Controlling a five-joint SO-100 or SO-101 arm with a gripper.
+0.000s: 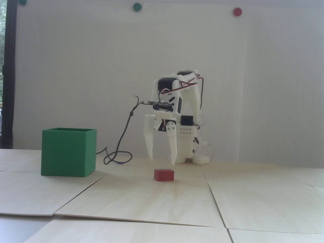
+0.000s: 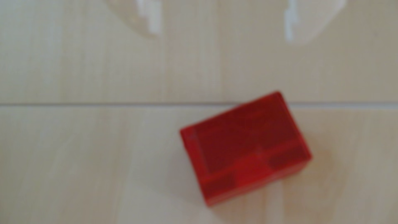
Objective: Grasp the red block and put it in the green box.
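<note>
In the fixed view I see my end effector (image 1: 162, 162) pointing straight down with its two fingers partly open and nothing between them, the tips hanging just above the bench (image 1: 253, 192). The block (image 1: 164, 175) lies flat on the pale wood directly under that gap, slightly nearer to the camera, not touching either fingertip. Well off to the left stands the box (image 1: 68, 153), upright on the bench with its open top facing up; from this low angle I cannot see inside it, so I cannot tell what it holds. A dark cable (image 1: 121, 141) runs down from the arm and loops on the bench between box and arm base. On the far wall sit two green magnets (image 1: 137, 6) and a red magnet (image 1: 237, 11).

In the wrist view, which is blurred, the two white fingertips (image 2: 150, 19) show at the top edge, apart. The block (image 2: 243, 148) lies below them, right of centre, turned at an angle to the fingers, its upper corner crossing a seam (image 2: 86, 104) between wood panels. Nothing is gripped.
</note>
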